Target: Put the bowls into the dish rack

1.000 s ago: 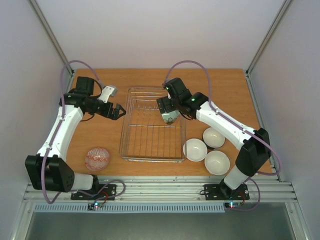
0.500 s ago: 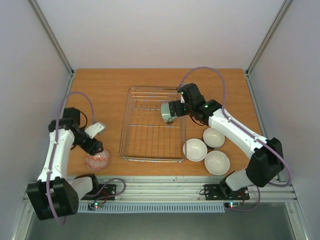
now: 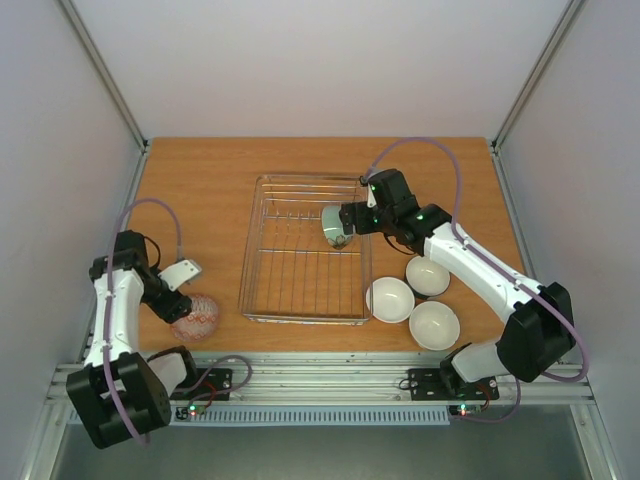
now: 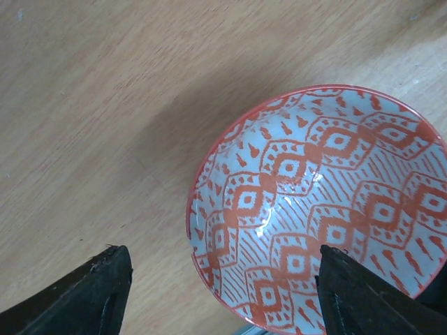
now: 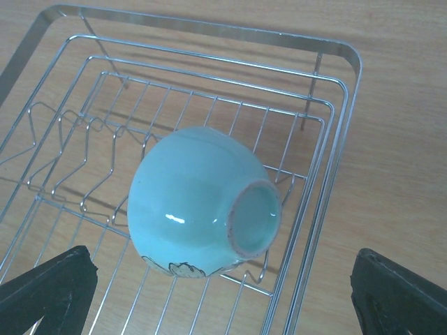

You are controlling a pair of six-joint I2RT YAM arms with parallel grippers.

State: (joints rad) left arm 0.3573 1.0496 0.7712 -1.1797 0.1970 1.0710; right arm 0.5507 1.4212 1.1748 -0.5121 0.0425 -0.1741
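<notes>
The red-patterned bowl (image 3: 196,317) sits on the table at the front left and fills the left wrist view (image 4: 321,209). My left gripper (image 3: 183,297) (image 4: 223,296) is open just above it. One finger is over the bowl and the other is over the table beside the rim. The mint green bowl (image 3: 337,225) (image 5: 202,202) lies tipped, foot up, in the dish rack (image 3: 250,250) (image 5: 209,28) by its right side. My right gripper (image 3: 352,217) (image 5: 223,300) is open above it, touching nothing.
Three bowls with white insides stand on the table right of the rack: one (image 3: 428,275), one (image 3: 390,299) and one (image 3: 434,324). The right arm reaches around behind them. Frame posts stand at the table's back corners.
My left arm swung from beside the rack's back left down to the patterned bowl. My right gripper shifted slightly to the right, still over the mint bowl, which stays in the rack.
</notes>
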